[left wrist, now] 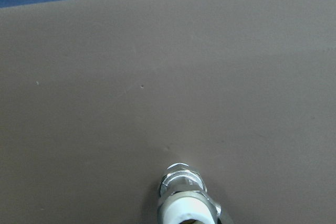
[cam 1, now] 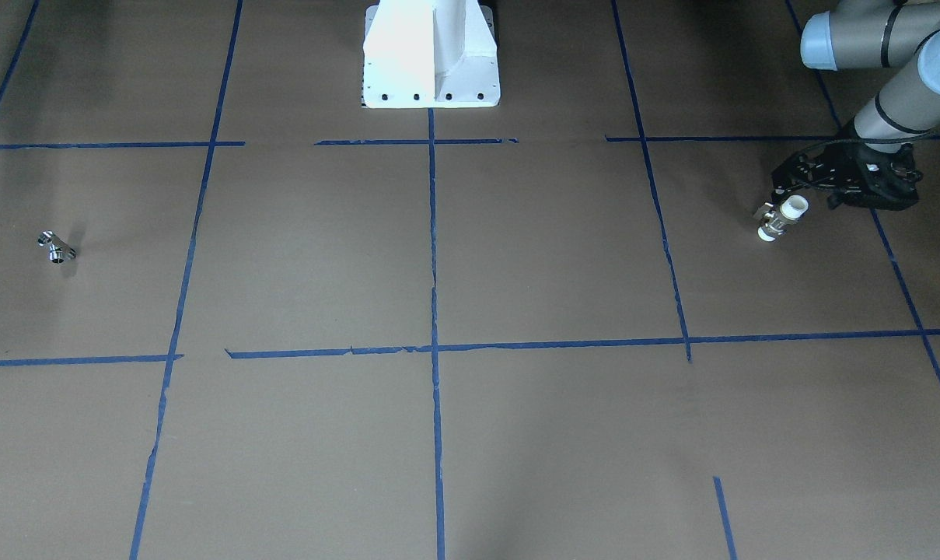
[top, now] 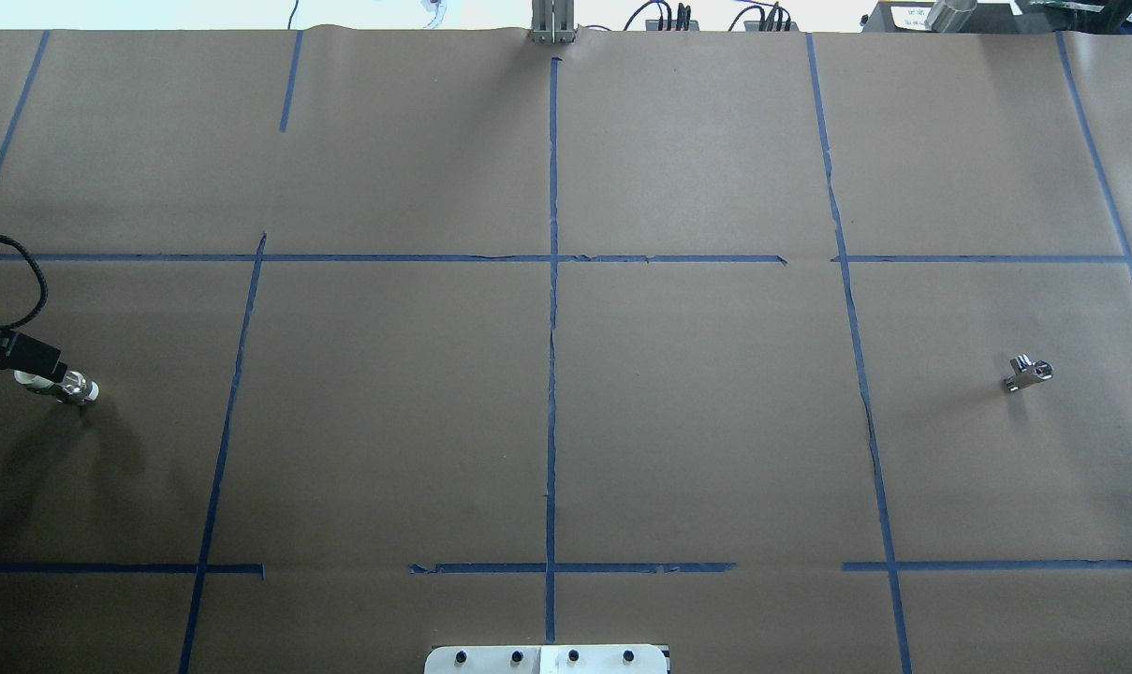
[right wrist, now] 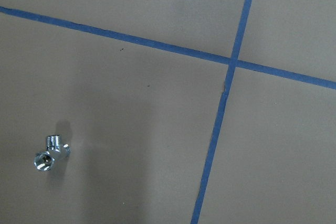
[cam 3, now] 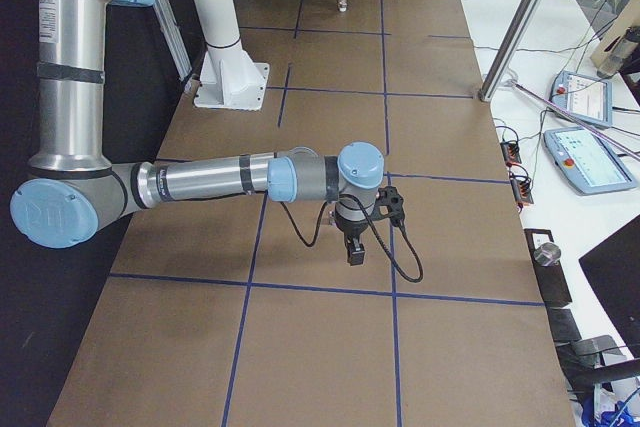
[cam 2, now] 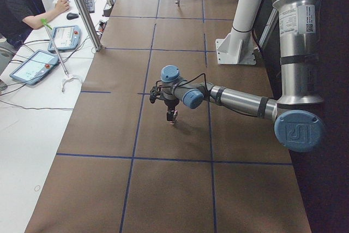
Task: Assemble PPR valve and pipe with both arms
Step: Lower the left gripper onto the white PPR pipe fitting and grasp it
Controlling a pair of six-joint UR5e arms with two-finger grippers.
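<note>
My left gripper (cam 1: 781, 208) is open above the PPR valve (cam 1: 782, 218), a short white cylinder with a silver middle, which lies on the brown table. The valve also shows in the overhead view (top: 67, 383) and at the bottom edge of the left wrist view (left wrist: 185, 203). The pipe (cam 1: 56, 249), a small chrome T fitting, lies alone on the table at the robot's right (top: 1027, 373). It also shows low and left in the right wrist view (right wrist: 50, 155). My right gripper (cam 3: 355, 253) hangs above the table; I cannot tell whether it is open or shut.
The white pedestal (cam 1: 431, 62) stands at the robot's edge of the table. Blue tape lines (top: 552, 374) divide the brown paper into squares. An operator (cam 2: 24, 1), tablets (cam 2: 32, 65) and a metal pole (cam 2: 82, 9) are along the far side.
</note>
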